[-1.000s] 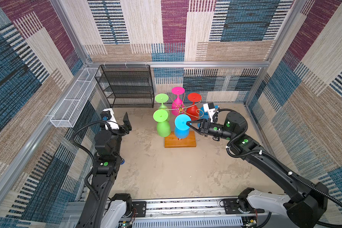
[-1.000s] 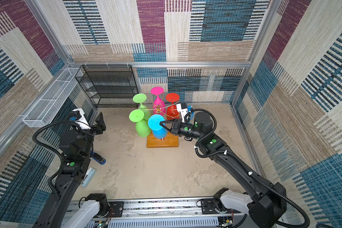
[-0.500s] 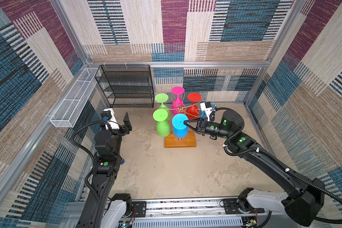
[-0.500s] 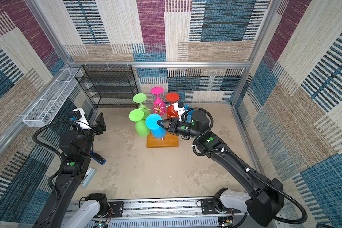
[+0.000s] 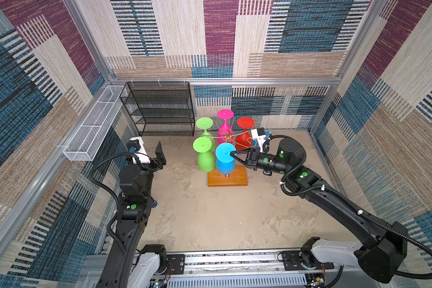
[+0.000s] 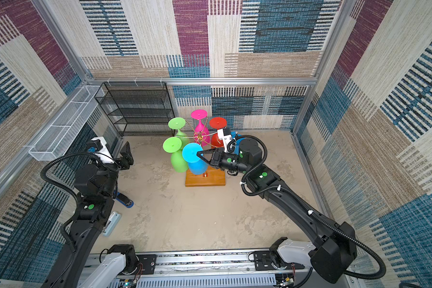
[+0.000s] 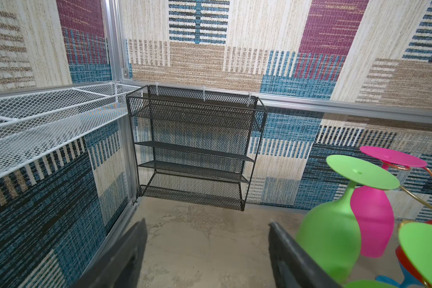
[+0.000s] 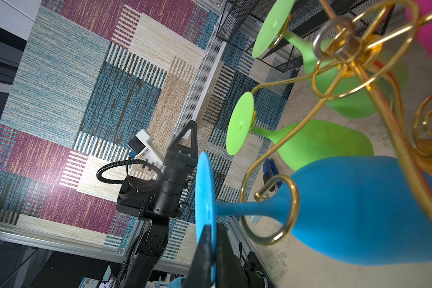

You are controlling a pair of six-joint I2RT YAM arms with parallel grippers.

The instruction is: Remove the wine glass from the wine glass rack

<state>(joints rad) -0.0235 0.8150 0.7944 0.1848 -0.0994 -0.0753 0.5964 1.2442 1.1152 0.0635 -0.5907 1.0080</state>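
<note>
Blue wine glass on rack, foot pinched by right claw | left claw wide

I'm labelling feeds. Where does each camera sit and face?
Top views: overhead, front, looking down at the wine glass rack; both arms show.
Left wrist: left arm, facing the black mesh shelf; open left end effector shows.
Right wrist: right arm, facing across the rack; right end effector shut on the blue wine glass.
Shared: green glasses in all.
</note>
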